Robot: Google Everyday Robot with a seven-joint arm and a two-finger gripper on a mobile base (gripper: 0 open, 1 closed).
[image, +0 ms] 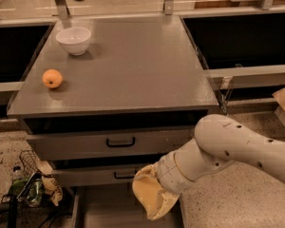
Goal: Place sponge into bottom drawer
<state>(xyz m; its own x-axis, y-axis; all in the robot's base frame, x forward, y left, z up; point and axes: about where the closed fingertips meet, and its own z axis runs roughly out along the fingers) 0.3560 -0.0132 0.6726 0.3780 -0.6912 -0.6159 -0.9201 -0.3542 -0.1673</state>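
The pale yellow sponge (149,199) hangs at the end of my arm, low in the view. My gripper (157,188) is shut on it and is mostly hidden behind it. The sponge is held just above the right part of the bottom drawer (102,210), which is pulled out, its grey floor showing below the cabinet front. My white arm reaches in from the right.
A grey cabinet top (133,65) carries a white bowl (73,40) and an orange fruit (52,78). Two upper drawers (109,144) with black handles are closed. A wire basket with clutter (31,186) sits on the floor at the left.
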